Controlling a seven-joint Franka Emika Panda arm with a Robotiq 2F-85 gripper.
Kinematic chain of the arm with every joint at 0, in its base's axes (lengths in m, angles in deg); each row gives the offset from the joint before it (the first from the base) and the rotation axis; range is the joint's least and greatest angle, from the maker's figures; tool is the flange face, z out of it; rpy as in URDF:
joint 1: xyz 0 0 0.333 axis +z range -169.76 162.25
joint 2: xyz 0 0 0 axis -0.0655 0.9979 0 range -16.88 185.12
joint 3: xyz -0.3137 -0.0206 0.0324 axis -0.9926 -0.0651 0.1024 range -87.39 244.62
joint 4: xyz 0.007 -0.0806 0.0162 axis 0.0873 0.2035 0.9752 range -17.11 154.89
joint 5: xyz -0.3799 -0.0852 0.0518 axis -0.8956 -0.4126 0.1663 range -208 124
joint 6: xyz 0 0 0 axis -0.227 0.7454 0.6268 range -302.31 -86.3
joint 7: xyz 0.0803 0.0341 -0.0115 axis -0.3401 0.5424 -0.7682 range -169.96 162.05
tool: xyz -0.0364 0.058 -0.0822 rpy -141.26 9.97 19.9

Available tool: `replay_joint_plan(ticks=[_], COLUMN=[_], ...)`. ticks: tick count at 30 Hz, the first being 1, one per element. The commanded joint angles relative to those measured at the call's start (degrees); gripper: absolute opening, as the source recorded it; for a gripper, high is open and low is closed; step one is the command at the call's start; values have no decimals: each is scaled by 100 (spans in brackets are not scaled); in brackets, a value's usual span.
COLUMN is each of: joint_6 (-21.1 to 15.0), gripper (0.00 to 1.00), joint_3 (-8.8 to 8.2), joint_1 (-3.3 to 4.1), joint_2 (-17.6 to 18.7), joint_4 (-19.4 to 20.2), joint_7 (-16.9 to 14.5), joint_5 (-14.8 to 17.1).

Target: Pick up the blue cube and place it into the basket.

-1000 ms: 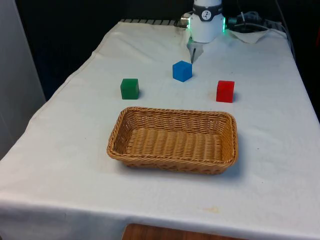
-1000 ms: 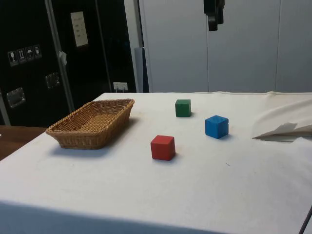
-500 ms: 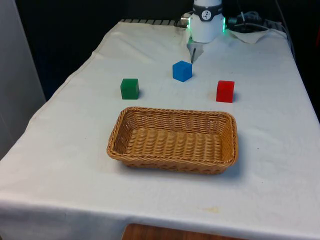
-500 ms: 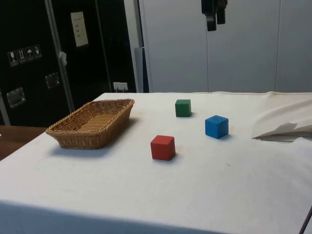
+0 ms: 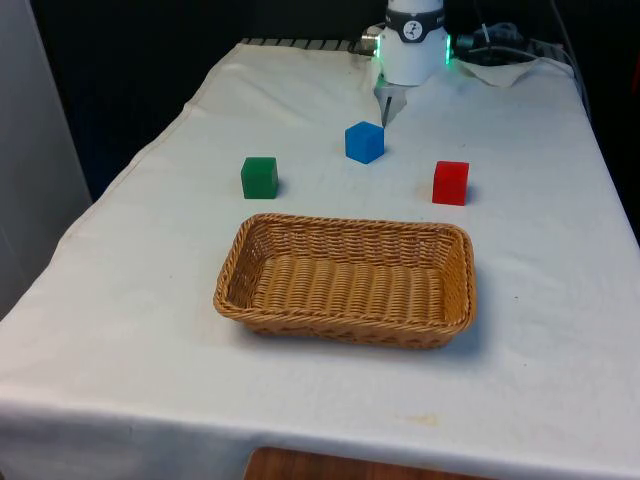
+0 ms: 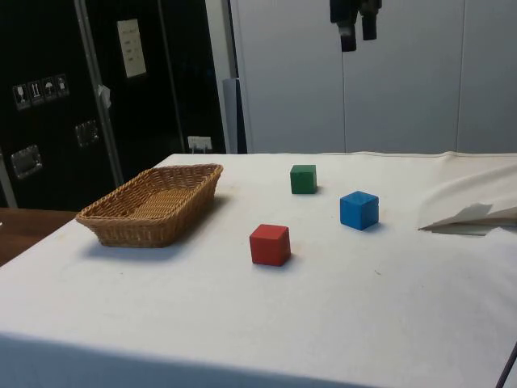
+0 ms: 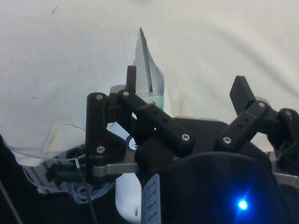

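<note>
We identify a laboratory test station. The table (image 6: 388,323) is draped in a white cloth, with dark cabinets (image 6: 56,97) bearing labels (image 6: 131,48) alongside pale wall panels (image 6: 404,97).

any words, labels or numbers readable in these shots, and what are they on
No text here can be read.
Pale sheet on the dark cabinet in the side view: printed lines too small to read.
Row of small pictogram stickers on the same cabinet: symbols, too small to make out.
Blue cube, green cube, red cube and woven wicker basket: no markings.
</note>
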Motion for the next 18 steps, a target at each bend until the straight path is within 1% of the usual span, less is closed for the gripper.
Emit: replay_joint_plan(ticks=[1, 2, 3, 4, 10, 11, 12, 15, 18], joint_6=[0, 0, 0, 0, 6, 0, 6, 6, 6], gripper=[100, 100, 100, 100, 100, 100, 100, 100, 100], joint_3=[6, 6, 0, 0, 0, -6, 0, -6, 0], joint_1=[-17, -17, 0, -23, -29, -6, -29, -11, -17], joint_2=[17, 23, 11, 23, 29, 17, 29, 23, 23], joint_4=[-6, -6, 0, -6, -6, 0, -6, 0, 0], joint_7=[69, 103, 69, 138, 401, 378, 435, 441, 458], joint_5=[0, 0, 0, 0, 6, 0, 6, 0, -6])
